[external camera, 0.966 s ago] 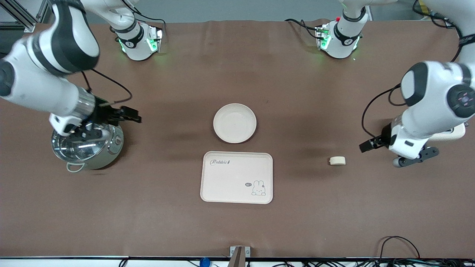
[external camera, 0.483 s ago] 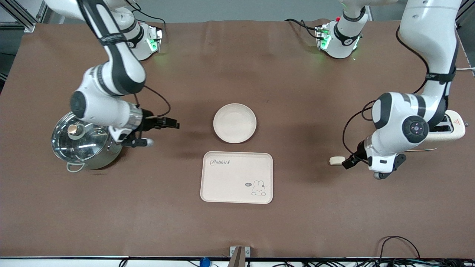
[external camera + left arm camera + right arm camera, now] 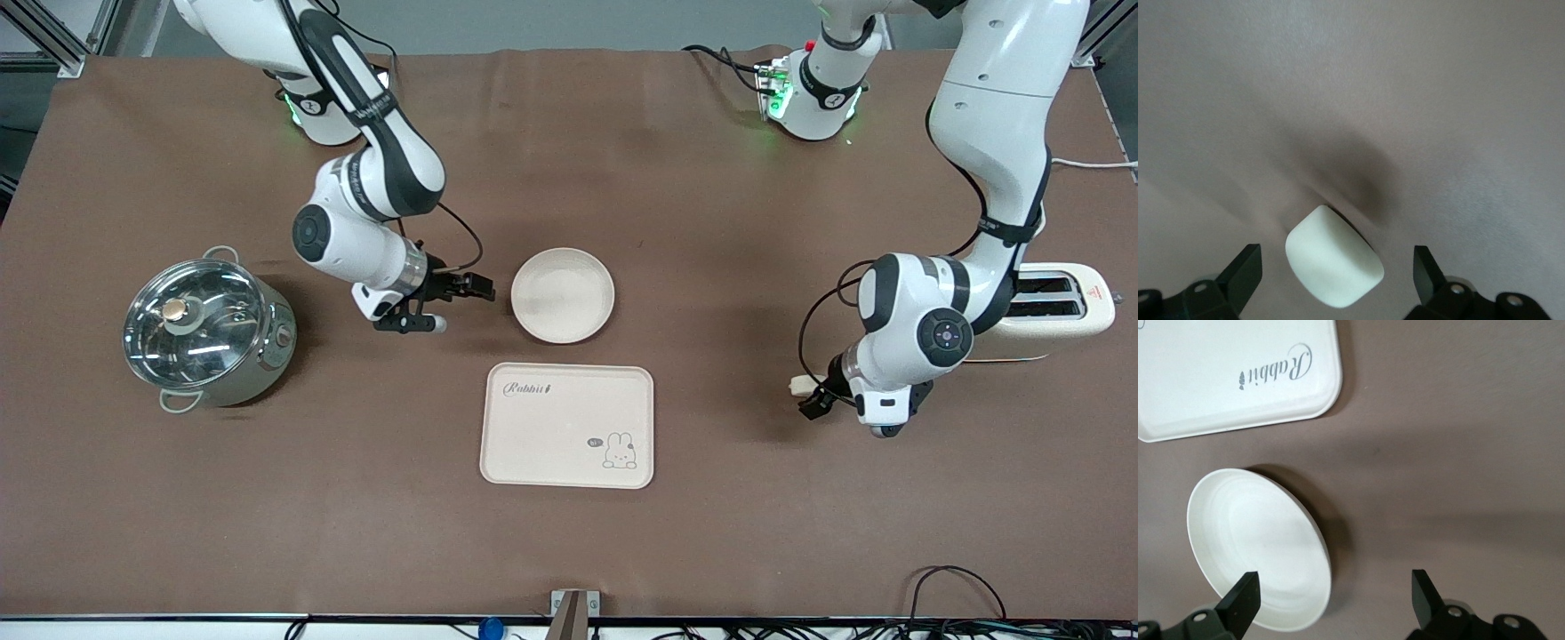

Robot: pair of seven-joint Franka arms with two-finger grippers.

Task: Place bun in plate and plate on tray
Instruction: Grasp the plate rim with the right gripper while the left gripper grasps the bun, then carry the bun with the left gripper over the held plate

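The bun, a small pale cream stub, lies on the brown table toward the left arm's end. My left gripper is down over it and hides part of it. In the left wrist view the bun lies between the open fingers, with a gap on each side. The round cream plate sits mid-table, with the rabbit tray just nearer the camera. My right gripper is open and empty, low beside the plate's rim on the right arm's side. The right wrist view shows the plate and tray.
A steel pot with a glass lid stands toward the right arm's end of the table. A cream toaster stands at the left arm's end, beside the left arm's wrist. Cables lie along the table edge nearest the camera.
The right gripper has swung from over the pot to beside the plate. The left gripper has moved from beside the toaster down to the bun and now straddles it.
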